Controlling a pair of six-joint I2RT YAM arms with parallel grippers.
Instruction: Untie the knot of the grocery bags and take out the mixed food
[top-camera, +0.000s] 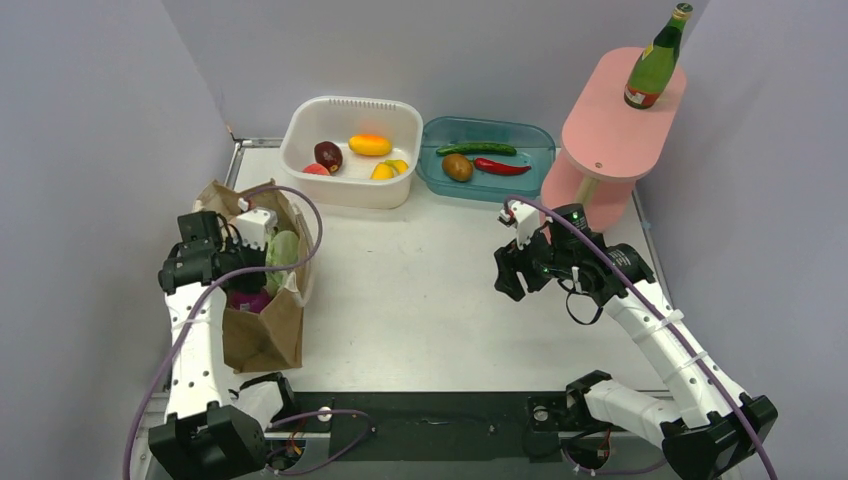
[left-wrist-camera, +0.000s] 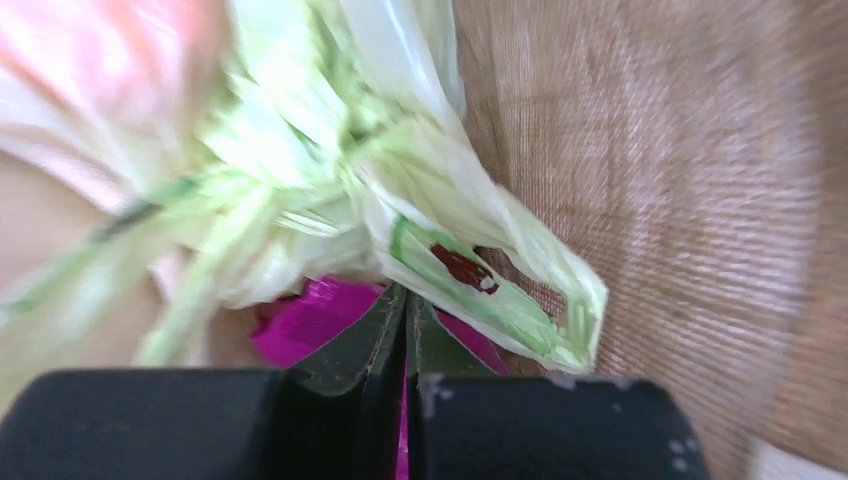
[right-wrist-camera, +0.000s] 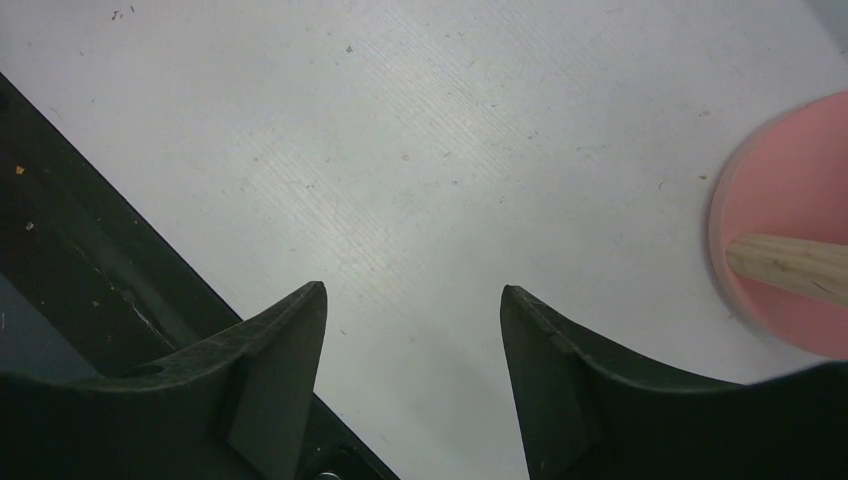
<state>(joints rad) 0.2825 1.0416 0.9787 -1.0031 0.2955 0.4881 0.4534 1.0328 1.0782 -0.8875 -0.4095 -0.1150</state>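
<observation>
Near edge: both arm bases are bolted to a black strip along the white table (top-camera: 430, 300).

Near left: the stiff brown paper bag (top-camera: 265, 335) stands upright and open-mouthed. The left arm reaches down into it. In the left wrist view the left gripper (left-wrist-camera: 407, 300) has its jaws pressed together, with no gap visible. Its tips touch the thin, crinkly pale green plastic bag (left-wrist-camera: 330, 180), which sits inside the paper bag against the woven-looking brown wall. I cannot tell whether a fold of plastic is pinched between the tips. A shiny purple snack packet (left-wrist-camera: 315, 315) lies under the plastic, just beyond the fingers. This view is motion-blurred.

Mid right: the right gripper (right-wrist-camera: 412, 290) hangs above bare table with its jaws spread and nothing between them. The round pink base of the stand is just to its far right.

Far centre: a white rectangular plastic tub (top-camera: 300, 130) holds a dark red round fruit (top-camera: 328, 155), an orange-yellow oval fruit (top-camera: 370, 145) and some smaller yellow and red pieces. Touching its right side is a translucent teal tray (top-camera: 540, 135) holding a green cucumber (top-camera: 477, 149), a brown round item (top-camera: 458, 167) and a red chilli (top-camera: 502, 166).

Far right: a pink oval-topped stand (top-camera: 610, 130) carries an upright green glass bottle (top-camera: 655, 65).
</observation>
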